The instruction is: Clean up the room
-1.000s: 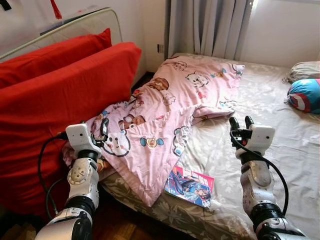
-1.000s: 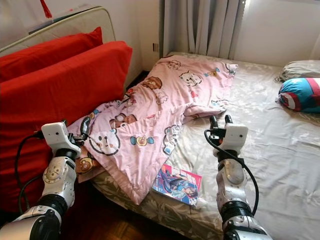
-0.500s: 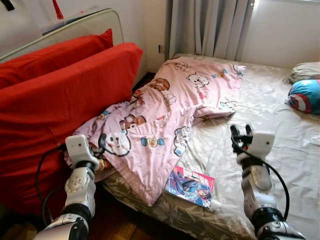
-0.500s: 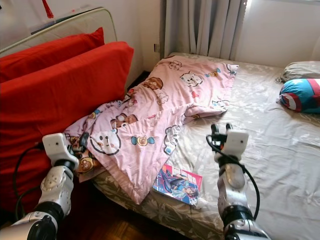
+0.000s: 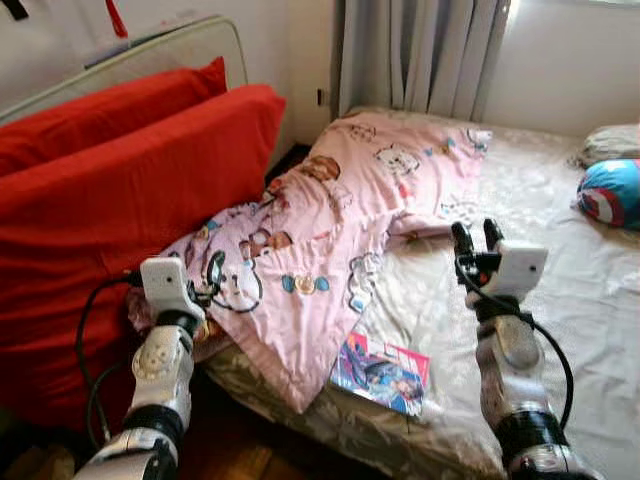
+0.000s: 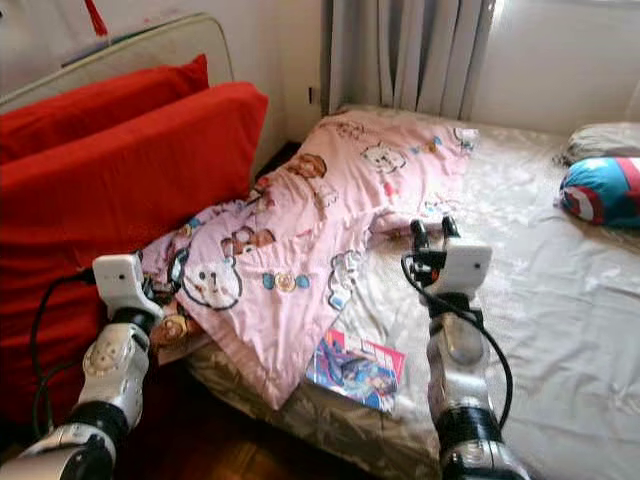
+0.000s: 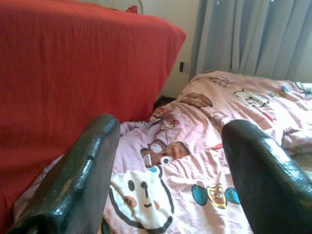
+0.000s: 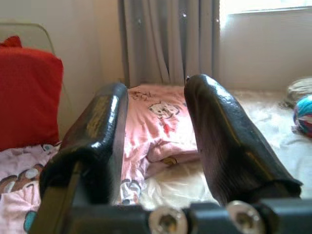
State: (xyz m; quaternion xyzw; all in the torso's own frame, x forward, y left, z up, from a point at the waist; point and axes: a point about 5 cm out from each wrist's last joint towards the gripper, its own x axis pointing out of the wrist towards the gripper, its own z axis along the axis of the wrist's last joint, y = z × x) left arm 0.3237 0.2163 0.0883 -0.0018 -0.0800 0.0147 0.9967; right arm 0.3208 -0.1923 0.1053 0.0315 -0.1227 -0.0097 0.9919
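A: What sits nearest the camera?

B: Both arms rise from the bottom of the frame. The left gripper point(image 5: 212, 275) is at lower left, at the near corner of the pink quilt point(image 5: 330, 230). Its fingers point(image 7: 73, 180) are spread wide, nothing between them, the cartoon print just beyond.

A: And the other arm?

B: The right gripper point(image 5: 468, 238) stands at centre right, over the bed point(image 5: 560, 300). Its fingers point(image 8: 224, 141) are parted with a narrow gap and they hold nothing. They point toward the folded far side of the quilt.

A: Anything loose on the bed?

B: A magazine point(image 5: 382, 368) lies flat near the bed's front edge, at lower centre. It is just beside the quilt's hanging corner and between the two arms.

A: Where does the quilt lie?

B: It runs diagonally from lower left up to upper centre, rumpled. Its near end droops over the bed's edge against the red cushions point(image 5: 110, 220). Its far end reaches toward the curtain point(image 5: 420, 55).

A: What about those cushions?

B: Two big ones lean at the left of the frame, one behind the other, with a pale mattress point(image 5: 160, 50) on edge behind them.

A: And farthest off?

B: At the right edge a blue and red pillow point(image 5: 610, 190) rests on the sheet. A grey one point(image 5: 608, 143) is just beyond it. The curtain hangs at top centre beside a white wall point(image 5: 570, 60).
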